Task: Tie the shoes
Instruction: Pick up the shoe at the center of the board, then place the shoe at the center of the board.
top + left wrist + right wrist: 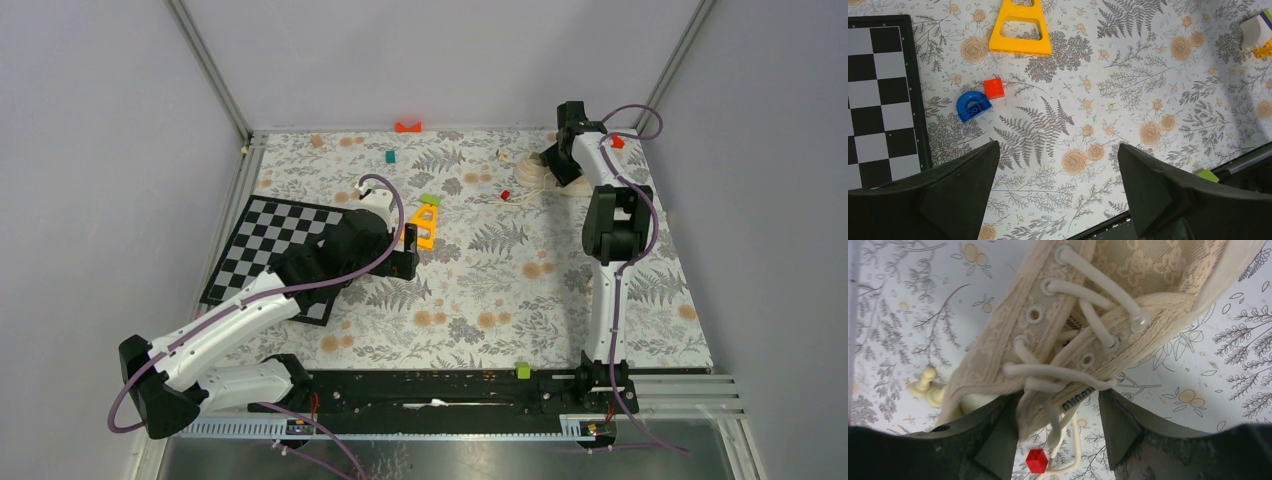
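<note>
Floral tabletop (1198,365), sneaker (998,355) within right hand (1055,405)

From above, the right arm (610,215) covers part of the shoe (530,173); only a cream patch shows. In the right wrist view the shoe is cut by the top edge, its lower end hides behind the fingers (993,440), and a pawn (923,385) is half hidden behind it. The yellow frame (1020,30) is cut at the top.
</note>
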Controlling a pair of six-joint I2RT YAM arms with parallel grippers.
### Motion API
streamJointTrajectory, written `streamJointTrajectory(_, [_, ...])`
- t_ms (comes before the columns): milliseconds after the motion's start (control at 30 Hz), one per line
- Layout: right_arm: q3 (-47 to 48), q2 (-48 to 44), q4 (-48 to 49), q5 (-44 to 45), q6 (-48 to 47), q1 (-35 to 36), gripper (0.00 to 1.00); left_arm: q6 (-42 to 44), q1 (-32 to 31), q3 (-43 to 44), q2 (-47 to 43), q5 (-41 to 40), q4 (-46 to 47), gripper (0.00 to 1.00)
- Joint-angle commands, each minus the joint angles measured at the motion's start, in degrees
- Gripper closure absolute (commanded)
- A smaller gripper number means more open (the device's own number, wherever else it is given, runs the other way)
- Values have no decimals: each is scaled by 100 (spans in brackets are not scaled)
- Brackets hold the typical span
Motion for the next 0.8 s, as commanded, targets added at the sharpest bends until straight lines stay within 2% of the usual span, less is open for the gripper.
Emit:
streamJointTrajectory(0, [174, 136, -130, -168, 21, -62, 43, -32, -8, 243, -83, 31, 123, 2])
streamJointTrajectory(133, [74, -158, -14, -292, -94, -57, 96, -59, -5, 183, -158, -27, 120, 2])
streamJointTrajectory(167, [-10, -298, 52, -319, -150, -60, 100, -64, -2, 164, -159, -31, 120, 2])
streamJointTrajectory(400, [-1386, -2038, 820, -416, -965, -54, 100, -37, -5, 138, -153, -43, 144, 2])
streamJointTrajectory(567, [-2353, -3507, 1129, -902, -1615, -40, 100, 176, 6, 241, -150, -179, 175, 1])
streamJointTrajectory(767, [-2104, -4863, 557, -1356, -2434, 49, 100, 639, 4, 373, -262, -558, 210, 1])
